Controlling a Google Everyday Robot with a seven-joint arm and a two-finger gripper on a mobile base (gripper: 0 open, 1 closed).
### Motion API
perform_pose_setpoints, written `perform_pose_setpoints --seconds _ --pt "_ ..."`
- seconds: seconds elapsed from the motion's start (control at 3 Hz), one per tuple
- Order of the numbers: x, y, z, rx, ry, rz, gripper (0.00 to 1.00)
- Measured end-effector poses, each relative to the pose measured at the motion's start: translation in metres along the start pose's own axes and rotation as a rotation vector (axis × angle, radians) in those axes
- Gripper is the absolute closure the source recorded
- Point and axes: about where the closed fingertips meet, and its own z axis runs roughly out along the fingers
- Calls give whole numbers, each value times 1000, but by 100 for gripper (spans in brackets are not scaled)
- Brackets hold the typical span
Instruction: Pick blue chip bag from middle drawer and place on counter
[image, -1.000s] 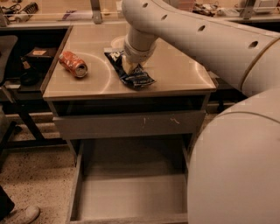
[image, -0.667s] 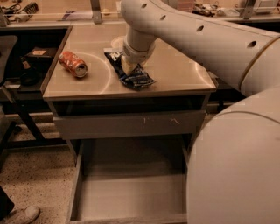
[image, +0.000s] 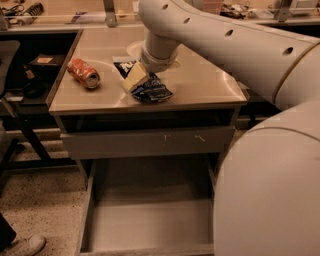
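Note:
The blue chip bag (image: 152, 91) lies flat on the counter (image: 205, 82), near its front edge and about mid-width. My gripper (image: 135, 78) is down on the bag's middle, touching it, with the arm reaching in from the upper right. The middle drawer (image: 150, 220) is pulled out below the counter, and its grey floor is bare.
A crushed orange soda can (image: 84, 73) lies on the counter's left side. A shut grey drawer front (image: 147, 142) sits above the open drawer. My white arm and body (image: 270, 175) fill the right side. A dark chair (image: 12, 100) and a cluttered bench (image: 50, 12) are at the left and back.

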Motion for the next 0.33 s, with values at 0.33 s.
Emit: perform_pose_setpoints --seconds 0.33 --pt "0 0 0 0 0 0 0"
